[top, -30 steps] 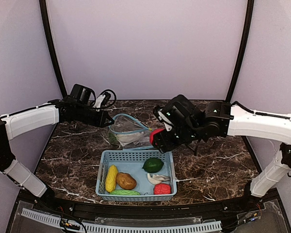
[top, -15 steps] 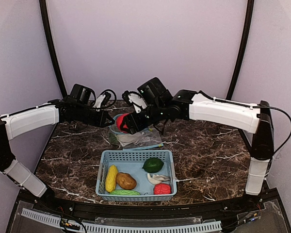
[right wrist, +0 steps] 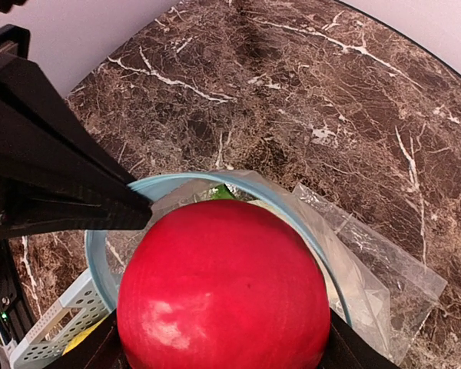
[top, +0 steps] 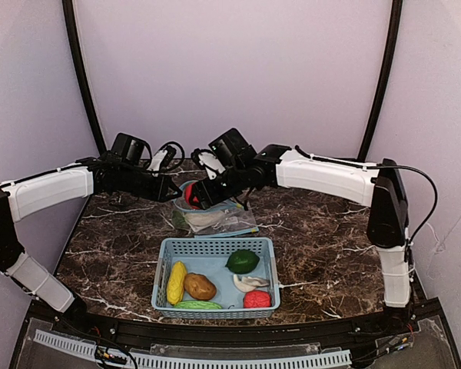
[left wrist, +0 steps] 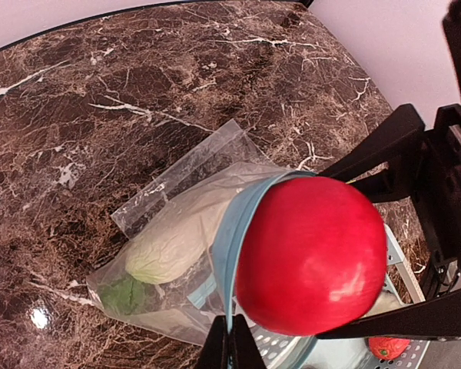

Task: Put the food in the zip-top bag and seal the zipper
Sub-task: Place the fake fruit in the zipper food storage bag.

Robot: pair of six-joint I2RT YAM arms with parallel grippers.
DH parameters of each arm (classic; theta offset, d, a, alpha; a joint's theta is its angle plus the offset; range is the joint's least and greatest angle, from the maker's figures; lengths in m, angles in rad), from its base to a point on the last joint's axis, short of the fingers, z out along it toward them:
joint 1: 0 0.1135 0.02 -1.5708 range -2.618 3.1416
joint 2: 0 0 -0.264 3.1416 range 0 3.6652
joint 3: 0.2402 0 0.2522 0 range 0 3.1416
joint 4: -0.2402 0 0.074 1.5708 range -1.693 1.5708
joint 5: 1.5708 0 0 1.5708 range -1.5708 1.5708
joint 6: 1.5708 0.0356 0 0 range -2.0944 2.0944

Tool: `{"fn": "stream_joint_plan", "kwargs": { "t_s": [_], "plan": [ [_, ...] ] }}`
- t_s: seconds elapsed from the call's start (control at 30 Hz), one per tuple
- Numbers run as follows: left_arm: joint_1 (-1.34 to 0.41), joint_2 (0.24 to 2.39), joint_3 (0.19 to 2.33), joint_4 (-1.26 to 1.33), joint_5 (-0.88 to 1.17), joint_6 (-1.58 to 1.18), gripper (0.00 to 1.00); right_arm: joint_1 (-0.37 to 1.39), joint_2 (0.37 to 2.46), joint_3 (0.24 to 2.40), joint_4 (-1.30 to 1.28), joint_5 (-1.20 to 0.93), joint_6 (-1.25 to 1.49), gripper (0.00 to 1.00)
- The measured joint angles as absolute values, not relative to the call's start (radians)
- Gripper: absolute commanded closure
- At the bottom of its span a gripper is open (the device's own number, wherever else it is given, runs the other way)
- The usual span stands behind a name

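Observation:
My right gripper (top: 194,195) is shut on the red apple (right wrist: 224,288) and holds it in the open mouth of the clear zip-top bag (top: 215,218). My left gripper (left wrist: 232,347) is shut on the bag's blue zipper rim (left wrist: 229,246) and holds the mouth open. The white radish (left wrist: 173,242) with green leaves lies inside the bag. In the top view the yellow corn (top: 176,282), brown potato (top: 200,287), green pod (top: 198,305), dark green fruit (top: 243,261), white mushroom (top: 250,283) and small red fruit (top: 257,299) lie in the basket.
The light blue plastic basket (top: 215,247) stands in front of the bag on the dark marble table (top: 330,246). Black frame posts rise at the back left and right. The left arm crosses from the left, the right arm from the right.
My right gripper has carried the red apple from above the basket's back edge to the bag's open mouth. The left gripper has stayed on the bag's rim.

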State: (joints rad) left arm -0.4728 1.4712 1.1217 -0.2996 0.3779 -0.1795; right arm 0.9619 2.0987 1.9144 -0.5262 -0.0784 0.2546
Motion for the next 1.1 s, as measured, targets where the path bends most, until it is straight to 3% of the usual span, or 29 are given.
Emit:
{"fn": "stream_joint_plan", "kwargs": {
  "t_s": [0.6, 0.9, 1.1],
  "plan": [
    [-0.473, 1.452, 1.115, -0.298, 0.355, -0.179, 0.99, 0.957, 2.25, 2.081, -0.735, 0.12, 0.244, 0.27],
    [-0.474, 1.444, 1.111, -0.285, 0.367, -0.179, 0.99, 0.953, 2.259, 2.101, -0.765, 0.158, 0.246, 0.07],
    [-0.474, 1.445, 1.111, -0.285, 0.384, -0.18, 0.99, 0.953, 2.259, 2.11, -0.764, 0.147, 0.246, 0.04]
  ]
}}
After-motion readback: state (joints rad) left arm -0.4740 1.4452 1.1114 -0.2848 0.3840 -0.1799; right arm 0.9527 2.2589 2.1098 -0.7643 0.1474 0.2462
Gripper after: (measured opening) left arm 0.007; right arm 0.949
